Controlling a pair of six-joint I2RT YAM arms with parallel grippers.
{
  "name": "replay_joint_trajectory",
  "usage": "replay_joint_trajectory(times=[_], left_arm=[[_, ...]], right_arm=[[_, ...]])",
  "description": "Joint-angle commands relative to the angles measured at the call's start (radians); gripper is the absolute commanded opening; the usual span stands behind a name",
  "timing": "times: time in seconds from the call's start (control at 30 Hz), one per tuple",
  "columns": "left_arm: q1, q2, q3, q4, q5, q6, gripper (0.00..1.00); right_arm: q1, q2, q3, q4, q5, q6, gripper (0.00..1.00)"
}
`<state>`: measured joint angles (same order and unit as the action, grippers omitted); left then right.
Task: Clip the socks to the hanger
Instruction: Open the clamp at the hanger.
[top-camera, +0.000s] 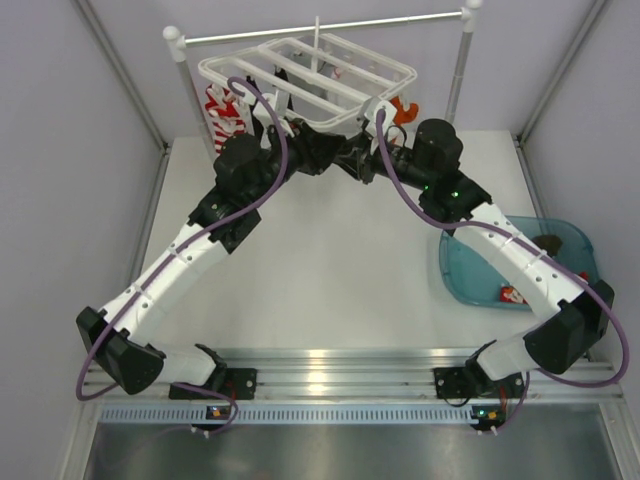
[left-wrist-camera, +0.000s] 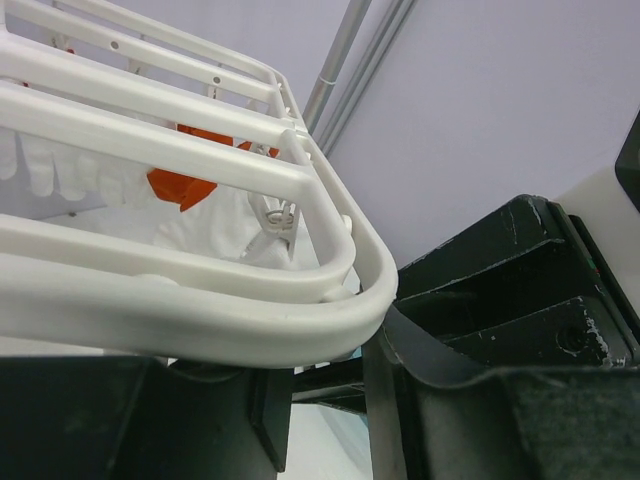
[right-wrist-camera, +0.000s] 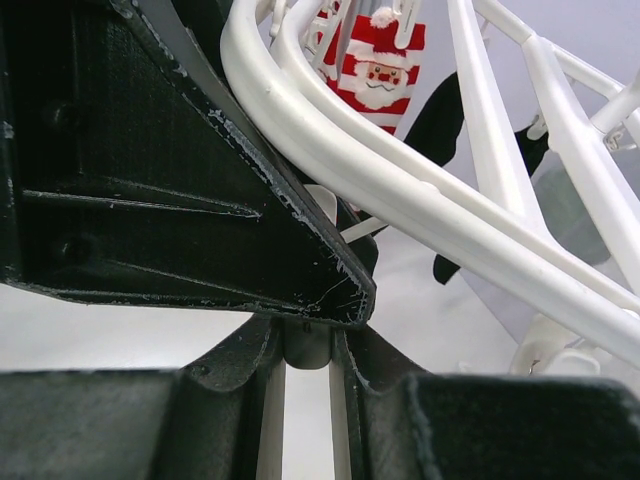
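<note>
White bench (top-camera: 330, 270), matte, evenly lit. Pale lilac-grey walls (top-camera: 60, 120) close off left, right and far edges. Pale rail (top-camera: 400, 21) on grey metal posts along far edge. Slotted aluminium strip (top-camera: 330, 365) at near edge.

The hanger (left-wrist-camera: 200, 330) is smooth, glossy white plastic. My right fingers (right-wrist-camera: 520, 430) are matt black plastic, faintly grainy on the surface. The bin (top-camera: 470, 275) is translucent teal plastic.
</note>
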<state>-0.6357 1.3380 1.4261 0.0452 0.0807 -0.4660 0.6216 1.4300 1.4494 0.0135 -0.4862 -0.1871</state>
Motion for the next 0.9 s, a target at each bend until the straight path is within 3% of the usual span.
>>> replay_joint_trajectory(times=[0.0, 0.17, 0.23, 0.3, 0.37, 0.4, 0.43, 0.5, 0.57, 0.87], left_arm=[[0.001, -0.010, 0.027, 0.078, -0.033, -0.013, 0.34], [0.002, -0.025, 0.005, 0.111, -0.056, -0.031, 0.14], [0.004, -0.028, -0.001, 0.120, -0.056, -0.040, 0.01], [0.002, -0.030, -0.007, 0.134, -0.053, -0.046, 0.00], [0.002, -0.028, -0.006, 0.134, -0.042, -0.051, 0.00], [0.002, -0.026, -0.006, 0.130, -0.039, -0.052, 0.00], [0.002, -0.026, -0.006, 0.127, -0.033, -0.053, 0.00], [0.002, -0.025, -0.006, 0.113, -0.030, -0.051, 0.00], [0.004, -0.025, -0.001, 0.099, -0.030, -0.048, 0.00], [0.004, -0.022, 0.014, 0.035, -0.010, -0.054, 0.00]], right_arm=[[0.026, -0.011, 0.022, 0.022, -0.057, 0.023, 0.00], [0.026, -0.016, 0.009, 0.022, -0.058, 0.025, 0.00], [0.026, -0.017, 0.003, 0.019, -0.058, 0.020, 0.00], [0.024, -0.017, 0.000, 0.014, -0.058, 0.014, 0.00], [0.026, -0.017, 0.005, 0.002, -0.054, 0.008, 0.18], [0.026, -0.019, 0.008, -0.012, -0.052, 0.003, 0.37], [0.024, -0.020, 0.008, -0.010, -0.048, -0.003, 0.46], [0.015, -0.034, 0.003, -0.053, -0.038, -0.023, 0.64], [-0.011, -0.055, -0.010, -0.081, -0.051, -0.031, 0.73], [-0.106, -0.123, -0.066, -0.064, -0.161, -0.084, 0.75]])
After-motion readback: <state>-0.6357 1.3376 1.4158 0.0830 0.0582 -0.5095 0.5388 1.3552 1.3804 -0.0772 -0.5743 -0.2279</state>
